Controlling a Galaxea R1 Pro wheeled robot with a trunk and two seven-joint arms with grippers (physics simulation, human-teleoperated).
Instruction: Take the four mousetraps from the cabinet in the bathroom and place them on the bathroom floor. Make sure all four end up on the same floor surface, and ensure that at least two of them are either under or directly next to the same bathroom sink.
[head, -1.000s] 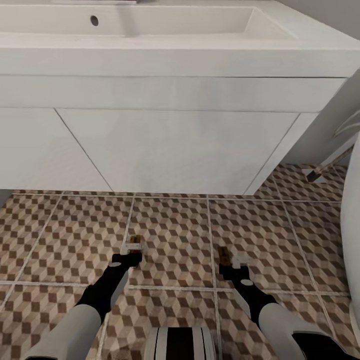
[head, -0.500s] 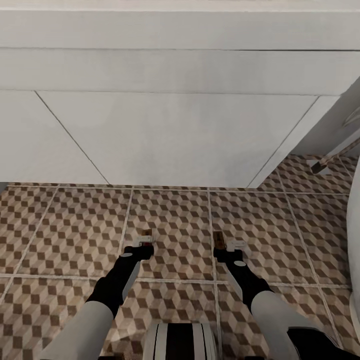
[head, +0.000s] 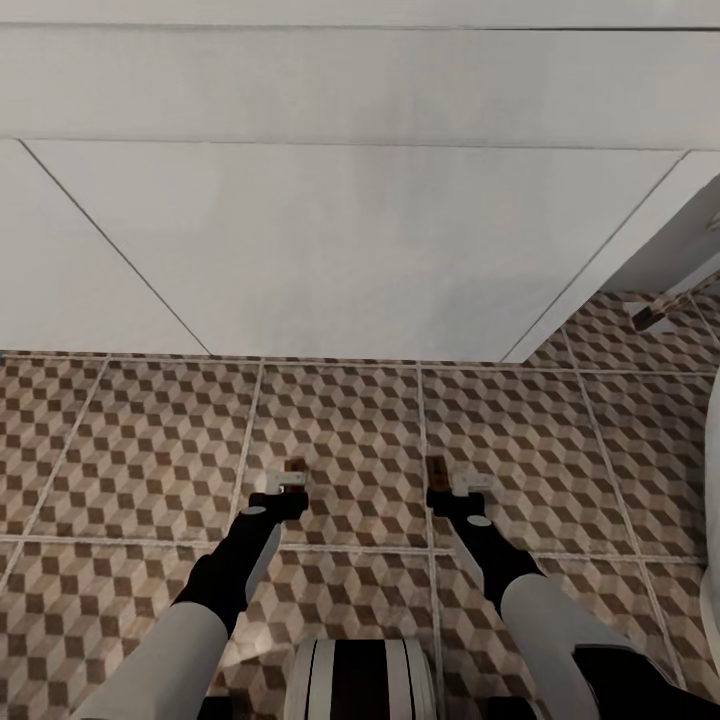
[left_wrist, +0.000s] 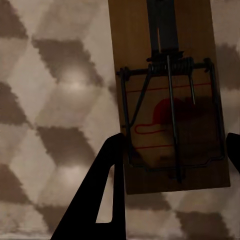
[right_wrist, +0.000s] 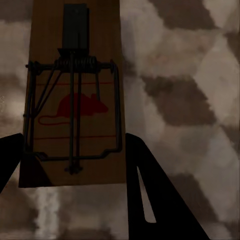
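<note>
Patterned floor (head: 140, 450) tiles lie directly beneath both arms, and that is what the coming move turns on: each claw hangs over the tiles in the lower middle of the head view with a trap in it, the white sink unit (head: 350, 250) just beyond across the upper half of the frame. So the way to go looks like straight down, with the unit close ahead.

Left gripper (head: 287, 490) is clamped on the left trap (left_wrist: 172, 95). In the left wrist view the board's long axis runs out along the fingers, away from the wrist, its near end caught between the two dark fingers, wire spring and red mouse print facing the camera.

Right gripper (head: 452, 493) is clamped the same way on the right trap (right_wrist: 75, 100), a finger on each long edge at the near end.

Both boards are off the floor, I'd judge, though how high is hard to tell. Neither arm is nearer; they sit level, side by side, a tile's seam between them. Setting both down here would likely put two traps next to the sink.
</note>
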